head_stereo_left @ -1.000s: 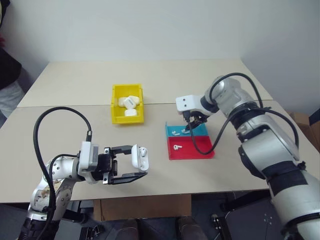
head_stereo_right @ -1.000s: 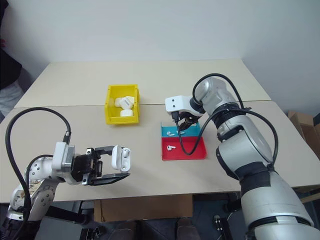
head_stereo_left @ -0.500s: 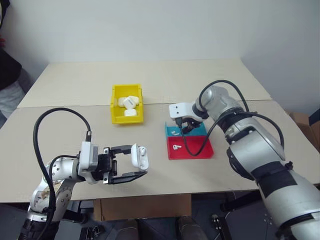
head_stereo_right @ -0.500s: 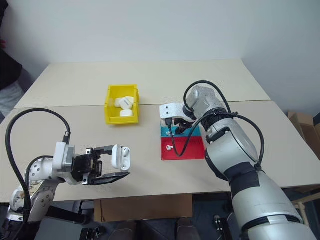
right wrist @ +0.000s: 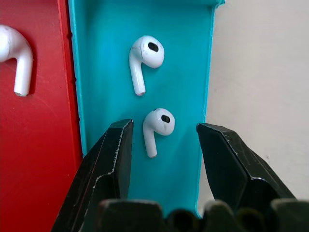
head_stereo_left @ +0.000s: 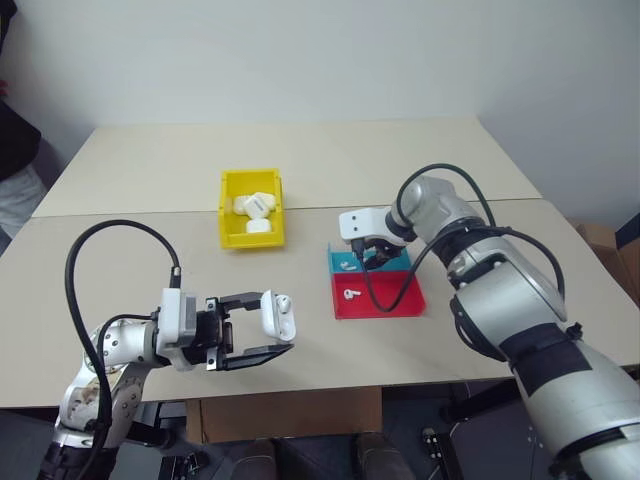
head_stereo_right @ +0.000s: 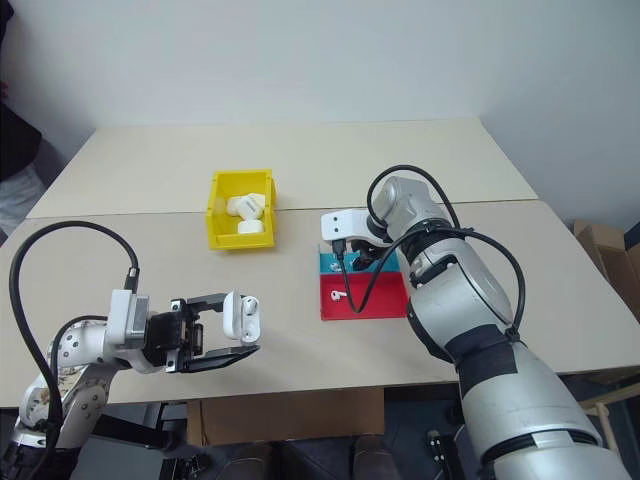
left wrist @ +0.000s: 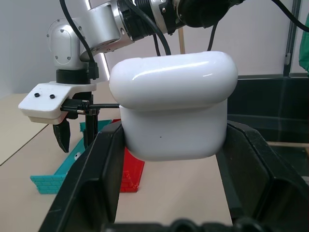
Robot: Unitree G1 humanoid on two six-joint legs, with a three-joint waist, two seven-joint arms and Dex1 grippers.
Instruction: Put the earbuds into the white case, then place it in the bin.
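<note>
Head views: left pincer (head_stereo_left: 272, 326) held level over the near part of the tabletop (head_stereo_left: 150, 170), clenched on the white case (head_stereo_left: 280, 315), lid flipped up. Yellow bin (head_stereo_left: 252, 236) farther back, left of centre, holding several white cases. Right pincer (head_stereo_left: 372, 257) pointed steeply down over the blue tray (head_stereo_left: 372, 262), which sits just behind and touching the red tray (head_stereo_left: 385, 300). One small white earbud (head_stereo_left: 348, 294) lying in the red tray; another speck of white visible in the blue tray beside the fingers. Dark sleeve of a person at the far left edge.

Left wrist view: white case (left wrist: 174, 106) gripped between the two black fingers (left wrist: 99, 179), touching both. Beyond it, right pincer (left wrist: 75, 135) hanging over the blue tray (left wrist: 50, 181), red tray (left wrist: 130, 171) next to it.

Right wrist view: right pincer (right wrist: 161, 145) released, fingers spread to either side of one earbud (right wrist: 157, 126) lying in the blue tray (right wrist: 104, 63), neither finger touching it. A second earbud (right wrist: 144, 59) farther along the same tray. A third earbud (right wrist: 17, 58) in the red tray (right wrist: 43, 125). Bare tabletop (right wrist: 260, 67) beyond the blue wall.
</note>
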